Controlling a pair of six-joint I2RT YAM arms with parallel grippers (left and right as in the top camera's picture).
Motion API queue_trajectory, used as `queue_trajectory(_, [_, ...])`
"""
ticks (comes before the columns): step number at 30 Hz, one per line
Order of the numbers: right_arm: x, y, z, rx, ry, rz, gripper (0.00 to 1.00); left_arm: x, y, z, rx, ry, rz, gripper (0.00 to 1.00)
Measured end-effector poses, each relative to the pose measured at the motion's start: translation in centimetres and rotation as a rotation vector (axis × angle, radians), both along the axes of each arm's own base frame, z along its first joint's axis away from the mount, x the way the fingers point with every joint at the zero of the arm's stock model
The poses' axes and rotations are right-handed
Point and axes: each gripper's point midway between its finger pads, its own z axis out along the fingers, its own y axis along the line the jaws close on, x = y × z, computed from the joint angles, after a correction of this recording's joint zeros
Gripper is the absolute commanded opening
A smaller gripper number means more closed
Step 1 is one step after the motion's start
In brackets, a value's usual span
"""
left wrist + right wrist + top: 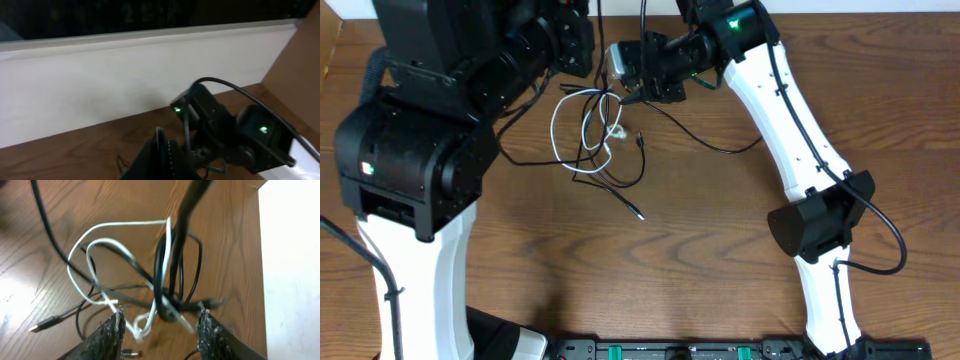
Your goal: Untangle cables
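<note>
Straddling tangled cables (150,224), R hand (161,316) is spread apart; L hand (160,147) pressed together.

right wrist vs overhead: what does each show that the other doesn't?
Right wrist only: the right gripper up close, fingers apart above the knot where the thin black cable and the thin white cable cross. Overhead only: the white-and-black left arm and right arm, plus the black cable's long loop trailing toward the right arm. Both: the tangle hanging above the brown wooden table.
</note>
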Motion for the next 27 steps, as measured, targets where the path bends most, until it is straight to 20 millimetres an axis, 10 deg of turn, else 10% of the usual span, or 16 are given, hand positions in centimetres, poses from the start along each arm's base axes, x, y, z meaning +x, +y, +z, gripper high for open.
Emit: queue_trajectory(27, [-2.9,4.4,0.8,0.037,0.048,0.037,0.44,-0.5,-1.1,0.2,0.014,-0.016,-0.028,0.07])
